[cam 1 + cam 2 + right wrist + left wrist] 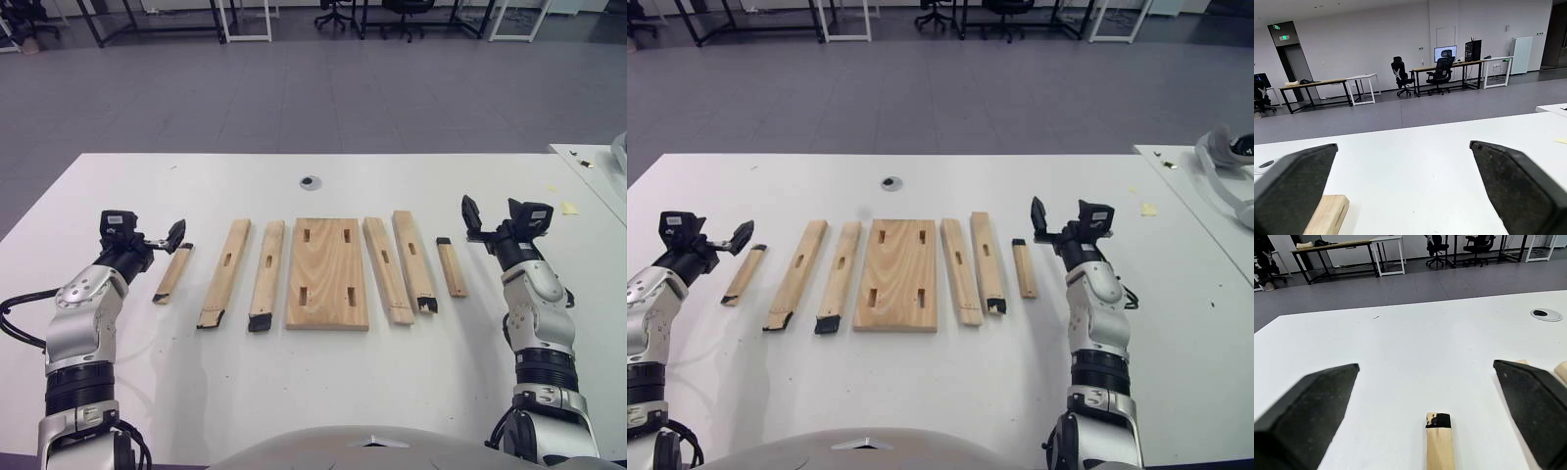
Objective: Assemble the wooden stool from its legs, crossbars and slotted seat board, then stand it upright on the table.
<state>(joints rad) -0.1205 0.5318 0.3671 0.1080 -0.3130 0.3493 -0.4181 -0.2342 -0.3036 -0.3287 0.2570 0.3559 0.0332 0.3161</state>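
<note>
The slotted seat board [327, 272] lies flat mid-table. Two legs [224, 272] [266, 275] lie to its left and two more [387, 257] [414, 259] to its right, all flat and roughly parallel. A short crossbar [172, 272] lies at the far left, another [451, 266] at the far right. My left gripper [165, 239] hovers open just behind the left crossbar's far end [1439, 445], nothing between its fingers. My right gripper [474, 225] is open and empty beside the right crossbar's far end, a wooden end [1327, 215] showing near one finger.
A round cable grommet [312, 181] sits in the table behind the board. A second table [1205, 196] adjoins on the right, with a white object [1227, 162]; yellow notes [569, 208] lie on the main table. Bare tabletop lies in front of the parts. Desks and chairs stand far behind.
</note>
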